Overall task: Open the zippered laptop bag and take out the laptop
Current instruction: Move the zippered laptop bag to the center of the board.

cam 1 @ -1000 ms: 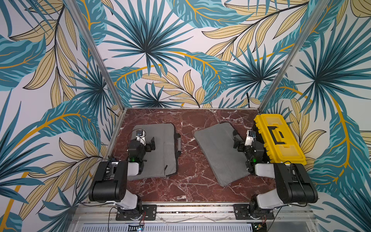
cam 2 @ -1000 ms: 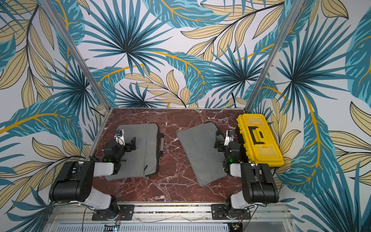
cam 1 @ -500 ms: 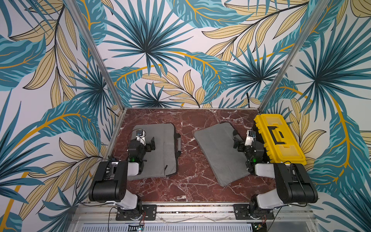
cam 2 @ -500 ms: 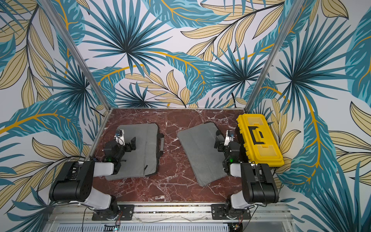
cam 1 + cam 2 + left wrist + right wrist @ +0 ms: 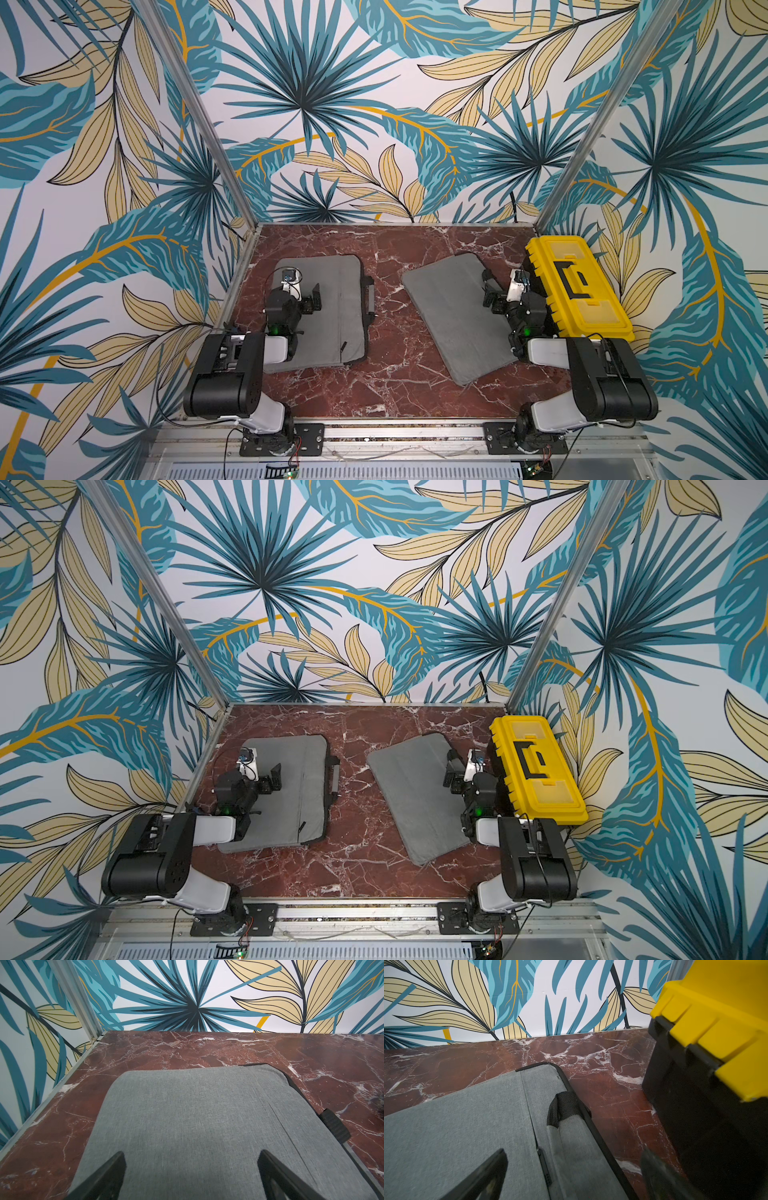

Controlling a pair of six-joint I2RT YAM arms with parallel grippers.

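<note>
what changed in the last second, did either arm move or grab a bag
Nothing visibly changed. The left gripper is as it was, open above the left bag. The right gripper is likewise open, over the handle edge of the right bag. Neither holds anything. Both bags lie flat on the table where they were, and the yellow toolbox has not moved.

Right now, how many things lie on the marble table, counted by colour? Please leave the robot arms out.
Grey: 2, the bag under the left arm and the bag beside the right arm
Yellow with black: 1, the toolbox
Total: 3
</note>
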